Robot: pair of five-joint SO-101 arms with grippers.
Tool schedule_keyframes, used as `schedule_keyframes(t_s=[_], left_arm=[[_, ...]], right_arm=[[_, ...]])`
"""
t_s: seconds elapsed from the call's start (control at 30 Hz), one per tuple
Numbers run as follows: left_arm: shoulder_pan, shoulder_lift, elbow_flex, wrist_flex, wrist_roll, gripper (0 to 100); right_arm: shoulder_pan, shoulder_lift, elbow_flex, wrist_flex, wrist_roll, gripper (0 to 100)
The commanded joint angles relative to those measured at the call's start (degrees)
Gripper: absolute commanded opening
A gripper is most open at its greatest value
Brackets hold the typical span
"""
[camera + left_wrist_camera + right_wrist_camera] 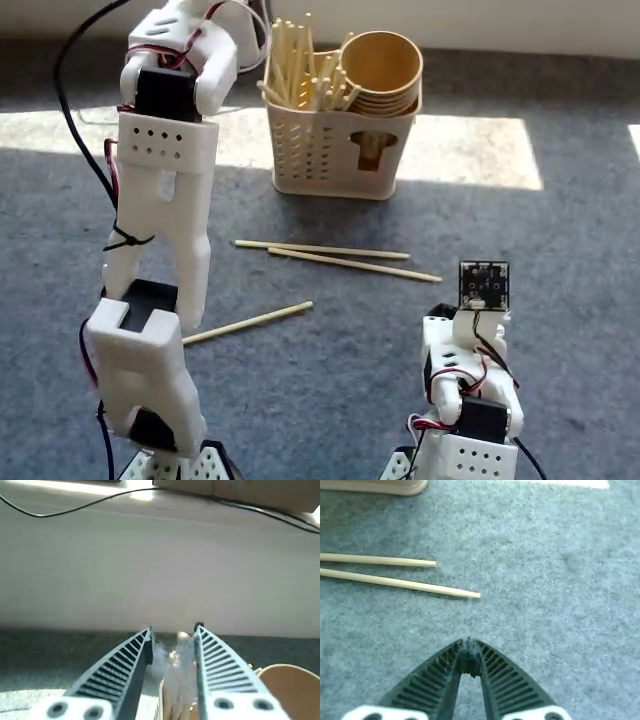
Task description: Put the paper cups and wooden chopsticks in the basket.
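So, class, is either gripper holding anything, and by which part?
Right gripper: shut, holding nothing. Left gripper: cannot tell; chopsticks stand close by it in the basket.

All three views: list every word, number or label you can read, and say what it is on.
None: no readable text on the basket, the paper cups, the loose chopsticks or the carpet.
The box in the left wrist view is too blurred to tell.

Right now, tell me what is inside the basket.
Inside the basket stand a bundle of wooden chopsticks and a nested stack of paper cups. The basket's wall covers most of their lower parts, and its bottom is hidden.
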Motion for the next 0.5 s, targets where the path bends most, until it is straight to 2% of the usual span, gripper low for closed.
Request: schedule_keyframes(t_s=[0.0, 0.07, 0.27, 0.47], left_arm=[[2.2, -5.1, -3.5, 8.6, 1.1, 18], [2.9, -6.4, -3.7, 12.3, 0.6, 18], [6.2, -10.2, -3.6, 24.0, -9.1, 17], [9.1, -12.6, -3.5, 34.9, -12.9, 17]], right_arm=[[0.7, -0.5, 7.2, 0.0, 0.2, 0.6], [0.7, -0.5, 7.2, 0.0, 0.2, 0.6], [0.7, -0.5, 7.2, 0.0, 0.2, 0.6], [0.7, -0.5, 7.2, 0.0, 0.2, 0.6]])
